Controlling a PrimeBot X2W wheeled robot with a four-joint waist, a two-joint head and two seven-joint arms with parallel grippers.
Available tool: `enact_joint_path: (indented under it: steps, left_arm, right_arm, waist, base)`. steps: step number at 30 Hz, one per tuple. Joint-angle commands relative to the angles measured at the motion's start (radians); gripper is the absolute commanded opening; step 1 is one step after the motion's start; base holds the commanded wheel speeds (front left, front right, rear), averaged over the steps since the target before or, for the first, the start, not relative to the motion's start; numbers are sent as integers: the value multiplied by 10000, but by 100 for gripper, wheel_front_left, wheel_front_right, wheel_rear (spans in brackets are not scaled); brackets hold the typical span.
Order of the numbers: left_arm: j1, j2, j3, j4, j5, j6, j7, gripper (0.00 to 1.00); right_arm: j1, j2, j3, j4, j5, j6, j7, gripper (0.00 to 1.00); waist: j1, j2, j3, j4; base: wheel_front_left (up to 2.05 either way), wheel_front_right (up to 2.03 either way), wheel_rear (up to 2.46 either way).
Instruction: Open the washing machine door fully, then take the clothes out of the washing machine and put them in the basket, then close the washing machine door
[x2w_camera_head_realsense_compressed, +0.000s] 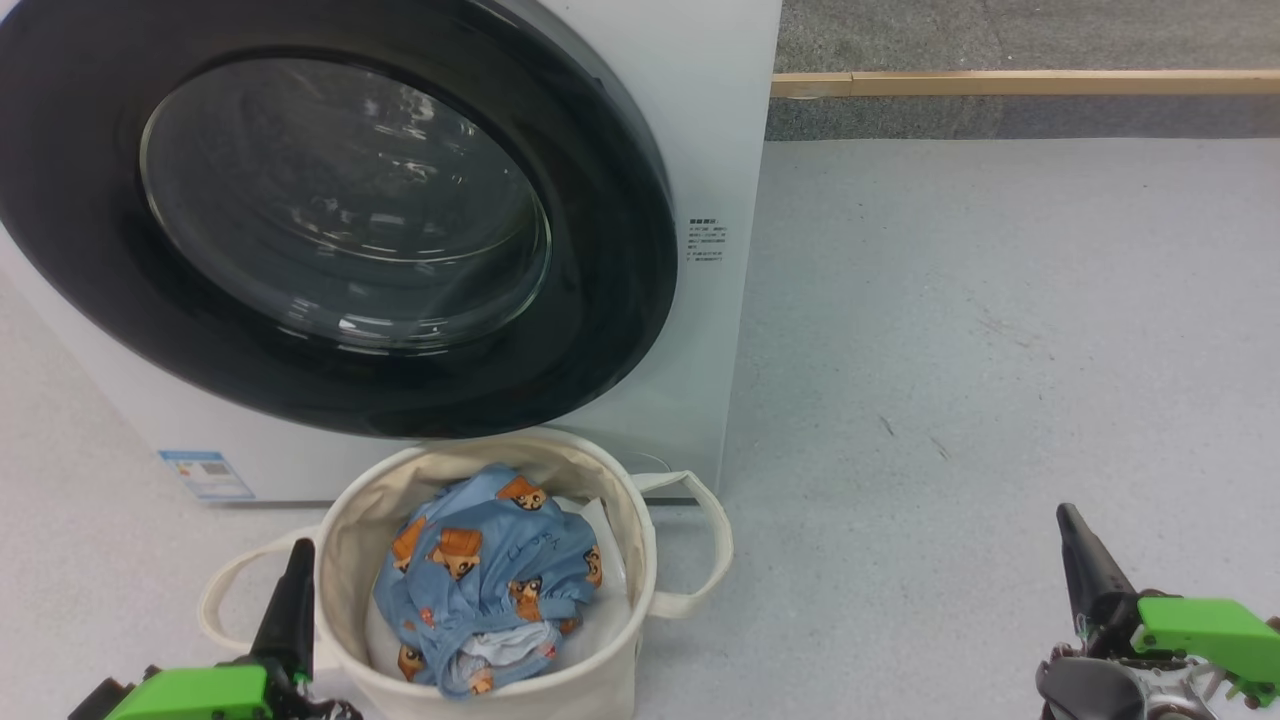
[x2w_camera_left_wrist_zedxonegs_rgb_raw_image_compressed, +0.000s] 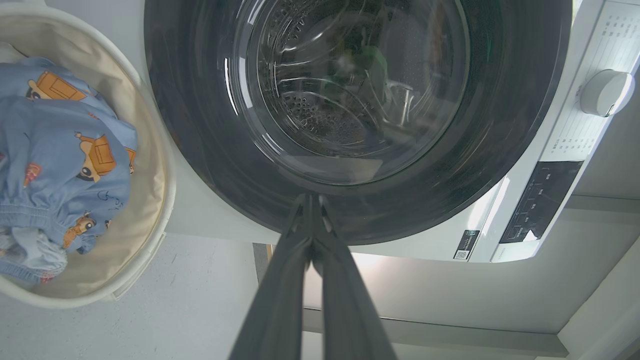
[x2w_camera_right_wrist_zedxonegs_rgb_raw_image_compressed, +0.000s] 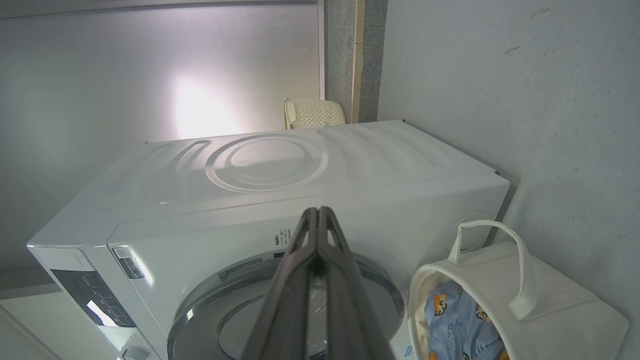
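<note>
Head view, going left to right. Lower left: left gripper, dark fingers pressed tight together, nothing held, tip just beside the basket wall. Upper left to middle: washing machine door, big black ring round clear glass, shut flat on the white washing machine. Bottom middle, in front of the washing machine: round cream basket, blue bear clothes bunched up inside, on a white sheet. Lower right: right gripper, fingers pressed together too, nothing held, well apart from the basket, above grey floor.
</note>
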Motion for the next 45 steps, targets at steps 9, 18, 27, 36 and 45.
enact_joint_path:
  steps: [9,18,27,36,45]
  left_arm:
    - [-247,32,362,-370,13,-69,61,0]
    - [-248,25,373,-370,22,-69,70,0]
    - [-248,18,383,-369,30,-69,78,0]
    - [-249,12,392,-369,37,-69,85,0]
    - [-250,7,400,-369,44,-69,91,0]
  right_arm:
    - [-155,-32,185,-381,46,2,83,0]
    - [-155,-32,186,-381,47,2,82,0]
    - [-155,-32,188,-381,49,2,81,0]
    - [-155,-32,189,-381,50,2,80,0]
    - [-155,-32,191,-382,51,2,79,0]
  waist:
    - [0,0,0,1]
    - [0,0,0,1]
    - [0,0,0,1]
    - [0,0,0,1]
    - [0,0,0,1]
  base:
    - [0,0,0]
    - [0,0,0]
    - [0,0,0]
    - [0,0,0]
    - [0,0,0]
